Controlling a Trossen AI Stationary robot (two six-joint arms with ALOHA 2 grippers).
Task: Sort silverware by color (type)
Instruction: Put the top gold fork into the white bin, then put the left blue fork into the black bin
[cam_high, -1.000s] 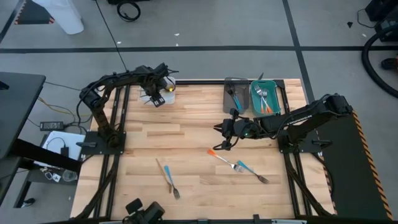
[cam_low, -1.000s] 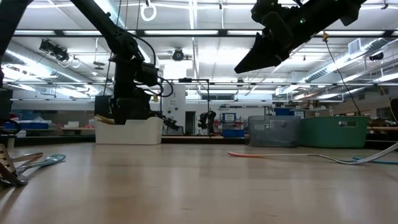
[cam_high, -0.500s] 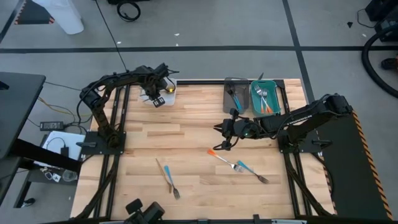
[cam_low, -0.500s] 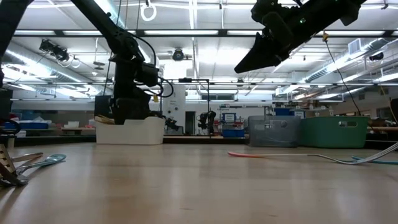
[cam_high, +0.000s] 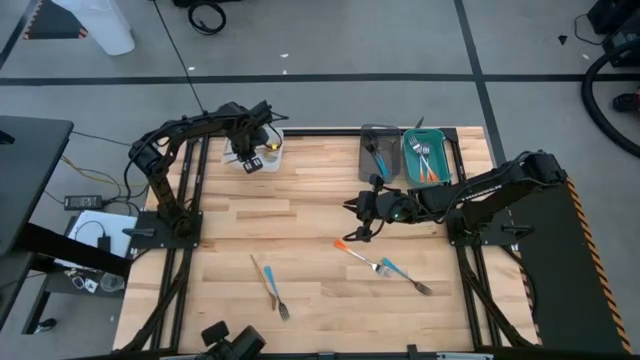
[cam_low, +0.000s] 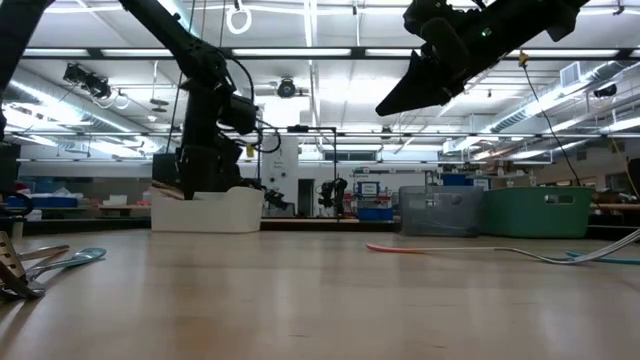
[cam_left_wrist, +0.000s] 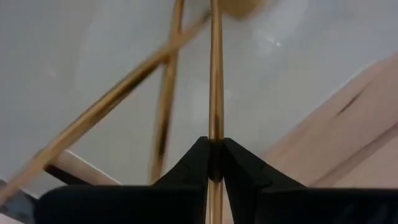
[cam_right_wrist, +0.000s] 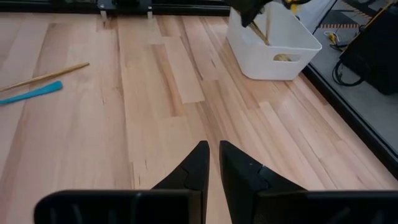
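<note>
1. Left gripper (cam_left_wrist: 214, 163) pinches a gold utensil (cam_left_wrist: 215, 93) inside the white bin (cam_high: 268, 152).
2. Right gripper (cam_right_wrist: 209, 163), nearly pressed together and empty, hovers above an orange-handled fork (cam_high: 356, 252); a blue-handled fork (cam_high: 402, 275) lies beyond.

**The room around my table**

I work at a light butcher-block table (cam_high: 300, 215) set on a grey concrete floor (cam_high: 330, 40) crossed by dark lines. A white cone-shaped object (cam_high: 95, 25) stands on that floor near one far corner, and a coil of black cable (cam_high: 207, 16) lies nearby. Beside my table sits a dark desk surface (cam_high: 25, 170), with a power strip (cam_high: 85, 202) on the floor next to it. Looking level across the tabletop, I see a large workshop hall: long ceiling light strips (cam_low: 300, 52), overhead beams, and distant benches crowded with equipment (cam_low: 350, 195).
</note>
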